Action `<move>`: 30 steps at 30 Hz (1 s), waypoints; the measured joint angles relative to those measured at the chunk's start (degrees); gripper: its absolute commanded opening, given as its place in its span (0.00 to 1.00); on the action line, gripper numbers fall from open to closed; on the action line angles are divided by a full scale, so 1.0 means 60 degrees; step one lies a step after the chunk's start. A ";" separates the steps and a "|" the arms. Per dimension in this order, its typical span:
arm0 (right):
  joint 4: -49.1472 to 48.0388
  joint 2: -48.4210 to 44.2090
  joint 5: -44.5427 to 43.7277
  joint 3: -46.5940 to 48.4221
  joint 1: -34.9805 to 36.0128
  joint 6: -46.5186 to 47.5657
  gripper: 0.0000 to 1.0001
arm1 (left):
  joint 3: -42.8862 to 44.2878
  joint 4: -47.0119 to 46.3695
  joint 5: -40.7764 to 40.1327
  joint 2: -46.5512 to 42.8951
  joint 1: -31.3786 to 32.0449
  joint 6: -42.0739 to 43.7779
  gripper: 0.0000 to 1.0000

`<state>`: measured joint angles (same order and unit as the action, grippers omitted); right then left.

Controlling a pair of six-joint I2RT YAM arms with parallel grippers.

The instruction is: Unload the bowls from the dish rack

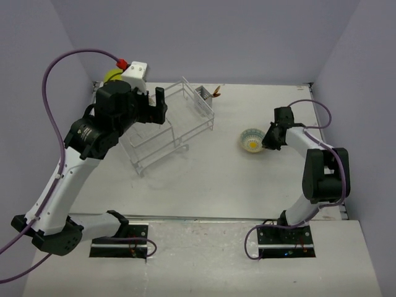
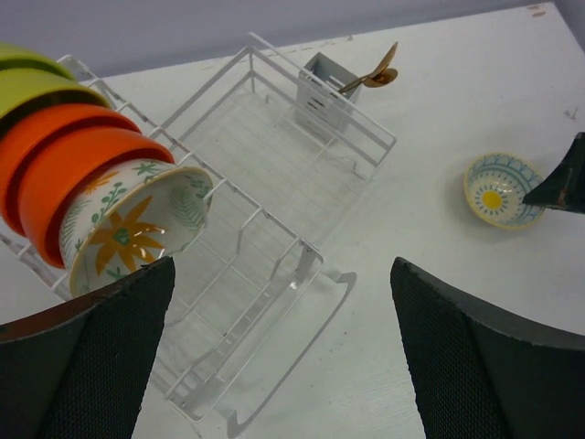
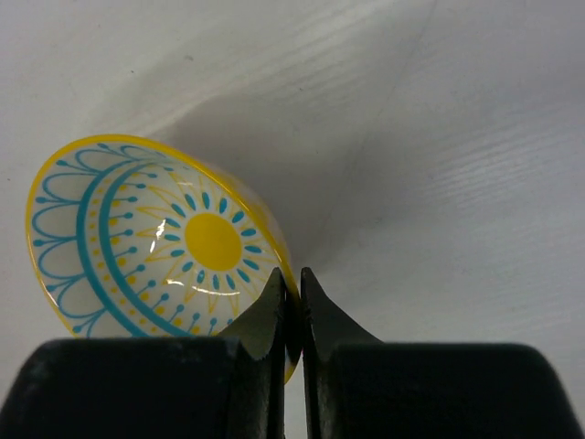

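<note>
The white wire dish rack (image 1: 170, 127) stands left of centre; it also shows in the left wrist view (image 2: 283, 174). Nested on edge at its left end are two lime-green bowls (image 2: 32, 87), two orange bowls (image 2: 69, 160) and a cream leaf-and-flower bowl (image 2: 137, 229). In the top view only a lime-green bowl (image 1: 112, 75) peeks out behind my left arm. My left gripper (image 2: 281, 270) is open and empty above the rack, beside the stack. My right gripper (image 3: 294, 279) is shut on the rim of a yellow and blue sun-pattern bowl (image 3: 155, 242), tilted low over the table at right (image 1: 252, 140).
A grey cutlery basket (image 2: 322, 91) with a wooden spoon (image 2: 377, 73) sits at the rack's far end. Purple walls close in the left, back and right. The table's near edge lies in front of the arm bases.
</note>
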<state>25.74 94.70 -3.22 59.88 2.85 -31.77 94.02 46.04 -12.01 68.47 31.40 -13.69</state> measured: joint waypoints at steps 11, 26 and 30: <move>-0.0532 0.0044 0.0623 -0.0069 -0.0175 -0.0135 0.98 | -0.0087 0.1042 -0.1843 0.0186 0.0084 0.1519 1.00; 0.0419 -0.7246 0.0783 -0.0288 -0.0175 0.0506 0.99 | -0.0168 0.0226 -0.4601 0.1880 0.0076 0.3089 0.48; 0.0812 -0.7614 0.1224 -0.0532 -0.0175 0.0670 0.99 | -0.0175 -0.0131 -0.4765 0.1883 0.0029 0.3381 0.43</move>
<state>30.61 49.01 4.12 56.69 1.80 -27.75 92.97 45.25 -40.60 79.77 31.57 6.59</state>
